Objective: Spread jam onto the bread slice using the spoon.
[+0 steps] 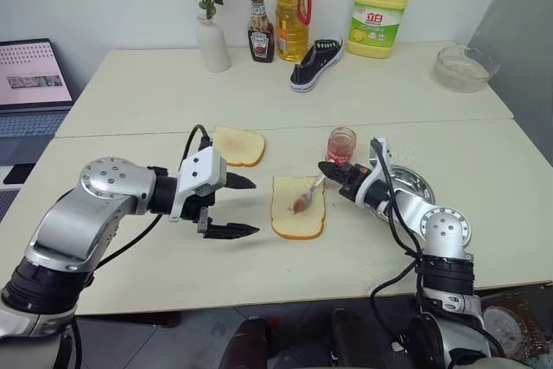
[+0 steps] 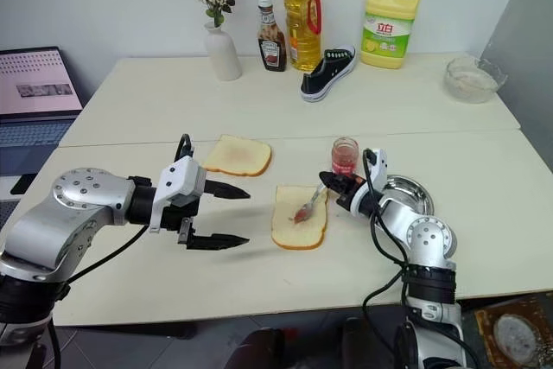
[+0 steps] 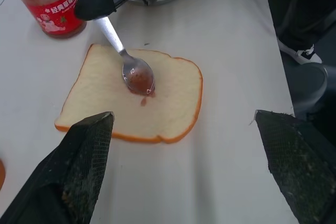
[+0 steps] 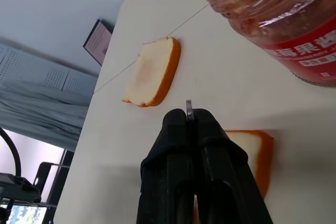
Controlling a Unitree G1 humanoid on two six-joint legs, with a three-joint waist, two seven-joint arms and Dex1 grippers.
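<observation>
Right tool [image 1: 331, 169] clamps spoon [image 1: 308, 193] on bread slice [image 1: 298, 210] (jam [image 1: 342, 143] beside); left tool [image 1: 243, 206] gapes.

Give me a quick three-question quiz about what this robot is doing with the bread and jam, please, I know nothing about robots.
1. True or false: the bowl of the small silver metal spoon rests on the pale cream bread slice.
2. Which gripper holds the spoon? A) left gripper B) right gripper
3. Fill in: the small clear glass jar of red jam stands between the bread slice and the ______ steel bowl.

Key:
1. True; a red smear of jam lies under the spoon tip.
2. B; its black fingers are shut on the handle, while the left gripper hovers open beside the slice.
3. Shiny (round, metal).
</observation>
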